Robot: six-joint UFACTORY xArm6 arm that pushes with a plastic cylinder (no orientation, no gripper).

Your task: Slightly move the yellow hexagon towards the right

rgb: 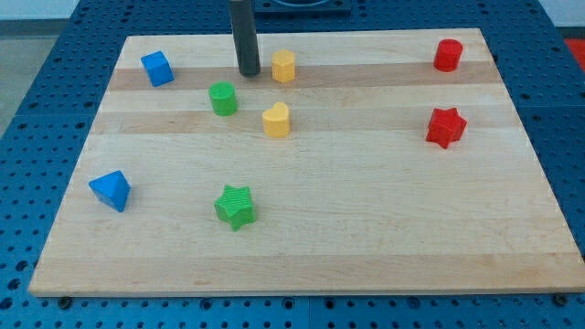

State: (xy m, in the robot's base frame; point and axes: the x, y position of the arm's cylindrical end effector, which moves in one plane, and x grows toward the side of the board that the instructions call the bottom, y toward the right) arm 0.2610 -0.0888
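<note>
The yellow hexagon (283,66) stands near the view's top, left of centre, on the wooden board (366,228). My tip (249,73) rests on the board just to the left of the hexagon, with a small gap between them. The rod rises straight up out of the view's top. A yellow heart-shaped block (276,120) lies below the hexagon.
A green cylinder (223,98) sits below-left of my tip. A blue cube-like block (157,68) is at the top left, a blue triangular block (111,190) at lower left, a green star (236,206) at lower centre. A red cylinder (448,55) and a red star (446,126) are at the right.
</note>
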